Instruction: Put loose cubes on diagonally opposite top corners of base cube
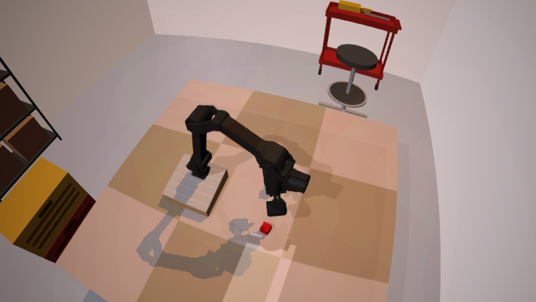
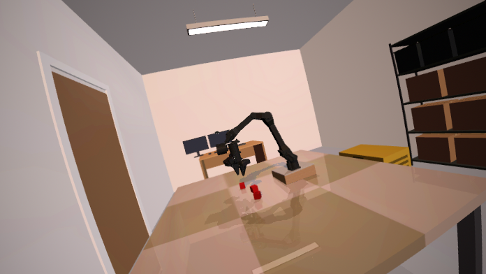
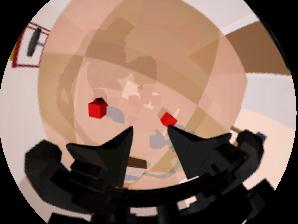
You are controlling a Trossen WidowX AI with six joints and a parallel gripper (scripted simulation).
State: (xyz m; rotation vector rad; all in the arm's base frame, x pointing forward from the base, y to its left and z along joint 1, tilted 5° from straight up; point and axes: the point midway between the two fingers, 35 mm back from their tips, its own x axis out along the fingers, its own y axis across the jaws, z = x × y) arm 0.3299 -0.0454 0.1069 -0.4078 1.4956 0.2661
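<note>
1. Furthest left in the top view, the wooden base plate point(image 1: 174, 194) lay on the table point(image 1: 346, 154) with the arm point(image 1: 246, 135) rising from it. The arm went up steeply, folded at the elbow and reached out rightwards in one long, downward-sloping link.

2. Next came a red cube point(image 1: 265, 228), resting on the table well apart from the plate and apart from the pincer. From the side it looked like a single red block, further back; I could not tell whether this was the fixed base cube.

3. Just right of that, the gripper point(image 1: 276, 208) hung above the table with the wrist bent so that the fingers pointed down. It stood a little over half open with nothing between its fingers.

4. A second red cube point(image 2: 242, 185) sat on the table roughly below the pincer. The top view hid it behind the black hand, and the wrist view showed it out to the left of both fingertips, with another red block right behind it.

5. As a judgement, the cubes were probably light, stiff and smooth-faced, so likely to slip or twist under an off-centre pinch. The best hold would be across two opposite side faces at about mid-height, fingers square to them, leaving the bottom face free for setting down level.
</note>
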